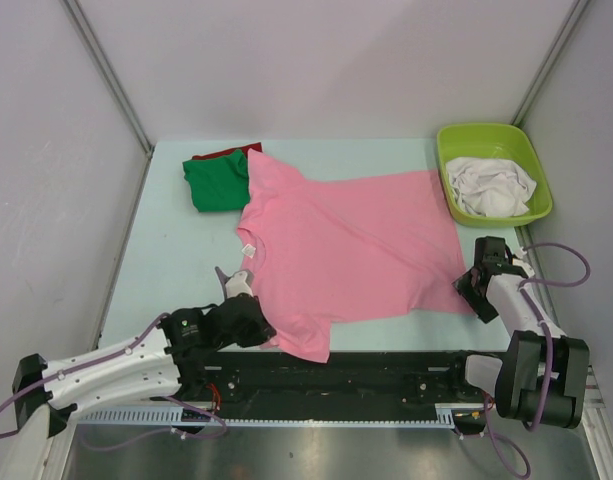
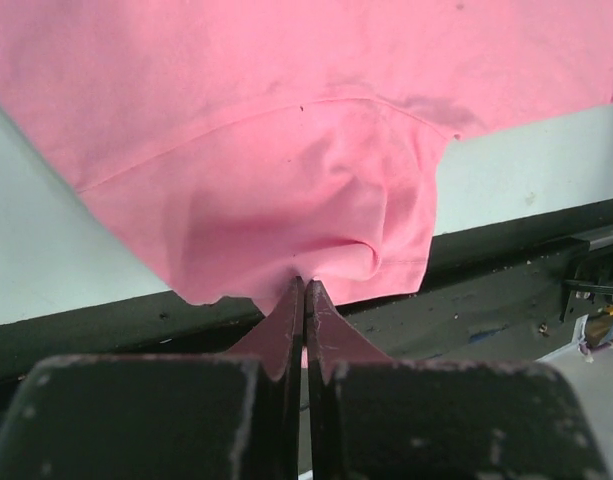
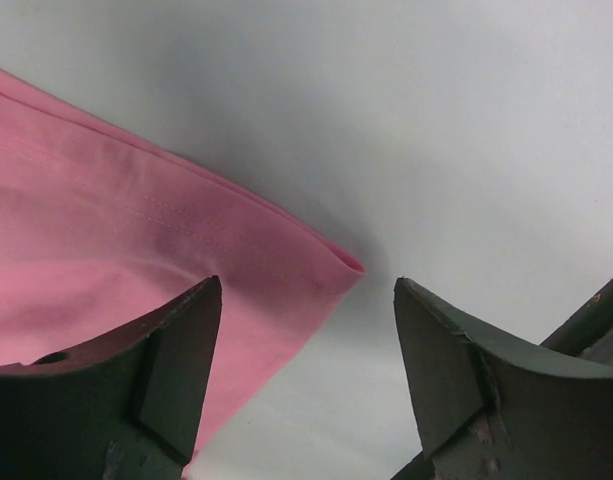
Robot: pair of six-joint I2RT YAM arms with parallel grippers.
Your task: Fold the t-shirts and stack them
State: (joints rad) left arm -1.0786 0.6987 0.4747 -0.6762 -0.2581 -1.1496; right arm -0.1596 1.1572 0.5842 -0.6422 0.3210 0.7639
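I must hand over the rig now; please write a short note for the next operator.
The left pincer is shut on the pink shirt, at its near sleeve.
The right pincer is open over the near right hem corner, holding nothing.
Done: green shirt folded far left, red shirt showing behind it.
Left: fold and stack the pink one; white shirts lie in the tub.

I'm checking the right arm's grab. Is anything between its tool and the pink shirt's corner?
Nothing visible. The corner of the pink shirt lies uncovered in the gap of the open right tool.
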